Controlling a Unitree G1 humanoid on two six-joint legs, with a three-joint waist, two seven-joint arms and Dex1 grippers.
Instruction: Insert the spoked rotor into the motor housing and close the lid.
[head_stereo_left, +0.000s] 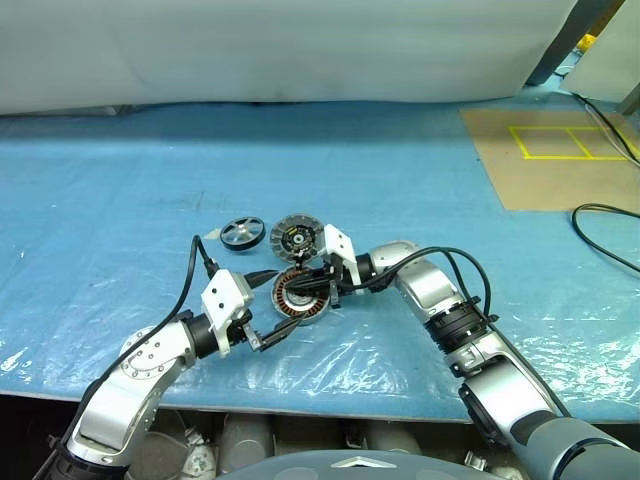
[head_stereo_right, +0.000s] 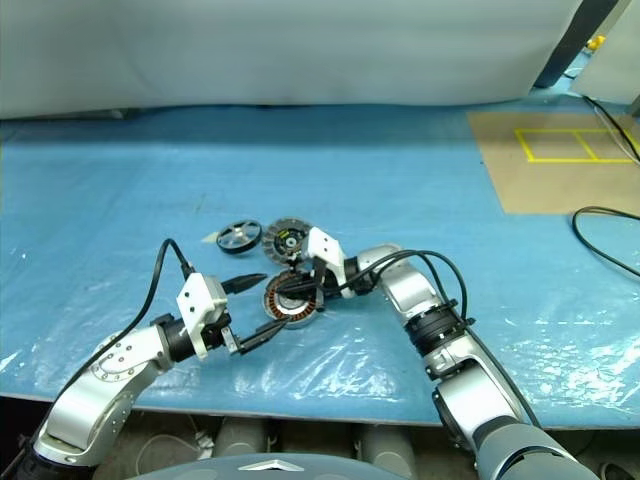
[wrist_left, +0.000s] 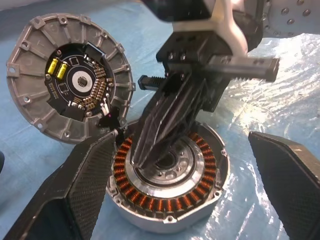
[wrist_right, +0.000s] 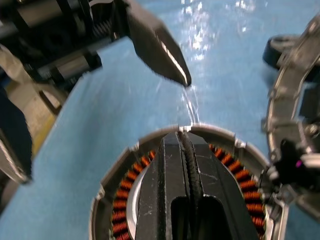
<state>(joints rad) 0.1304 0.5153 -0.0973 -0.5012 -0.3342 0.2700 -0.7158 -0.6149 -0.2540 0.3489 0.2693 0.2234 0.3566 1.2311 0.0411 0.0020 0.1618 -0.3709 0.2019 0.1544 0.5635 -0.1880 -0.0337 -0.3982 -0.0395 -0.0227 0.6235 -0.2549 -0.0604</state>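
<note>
Left wrist view: motor housing (wrist_left: 167, 195) lies flat, windings upward, right claw (wrist_left: 150, 155) pressed together above it, left claw (head_stereo_left: 262, 308) spread.

The motor housing (wrist_left: 170, 200) has a bright machined metal rim and glossy copper-coloured wire windings around a smooth silver centre. The lid (wrist_left: 37, 80) is matt grey cast metal, ribbed, around a black circuit board. The spoked rotor (head_stereo_left: 243, 234) shows shiny metal spokes inside a dull black rim. Wrinkled, glossy blue plastic sheeting covers the counter (head_stereo_left: 400, 170). The claw fingers (wrist_left: 85, 180) look like matt, woven-textured black composite.
</note>
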